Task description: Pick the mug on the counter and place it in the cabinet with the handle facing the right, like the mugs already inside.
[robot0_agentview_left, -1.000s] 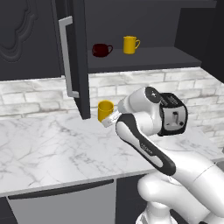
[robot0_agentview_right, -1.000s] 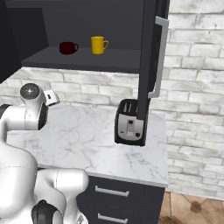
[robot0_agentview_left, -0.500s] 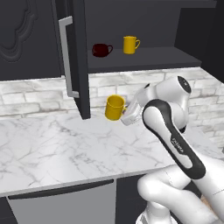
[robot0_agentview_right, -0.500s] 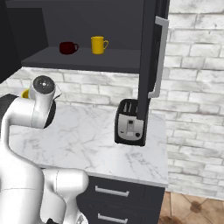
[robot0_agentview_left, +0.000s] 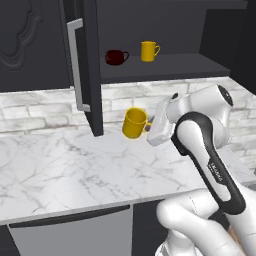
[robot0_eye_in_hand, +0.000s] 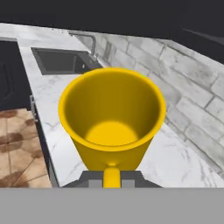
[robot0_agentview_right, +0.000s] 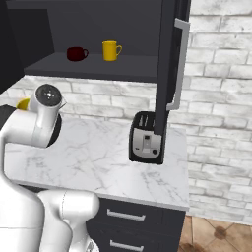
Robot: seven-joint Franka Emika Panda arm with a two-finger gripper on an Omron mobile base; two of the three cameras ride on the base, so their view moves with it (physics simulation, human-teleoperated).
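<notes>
The end effector [robot0_agentview_left: 150, 129] is clamped tight on the handle [robot0_eye_in_hand: 112, 176] of the golden-yellow mug [robot0_agentview_left: 134, 123], holding it in the air above the white marble table [robot0_agentview_left: 75, 170] — clear of the surface, just right of the open cabinet door [robot0_agentview_left: 90, 65] with its long silver bar pull [robot0_agentview_left: 76, 62]. In the left base view the mug is roughly upright, tilted a little, with its handle pointing right toward the white arm. In the hand view the mug's open mouth [robot0_eye_in_hand: 112, 107] faces the camera and its inside is bare; the handle sits at the bottom between the dark finger tips, and behind it lie the marble top, a dark sink [robot0_eye_in_hand: 65, 61] with a faucet, and a grey brick wall.

Up on the dark shelf of the cabinet [robot0_agentview_left: 165, 67] stand a squat dark red mug [robot0_agentview_left: 115, 57] and a lemon-yellow mug [robot0_agentview_left: 148, 51], side by side but apart, both handles to the right. In the right base view a black toaster [robot0_agentview_right: 146, 138] stands on the table under the other cabinet door — a sliver of yellow peeks past the arm at the left.
</notes>
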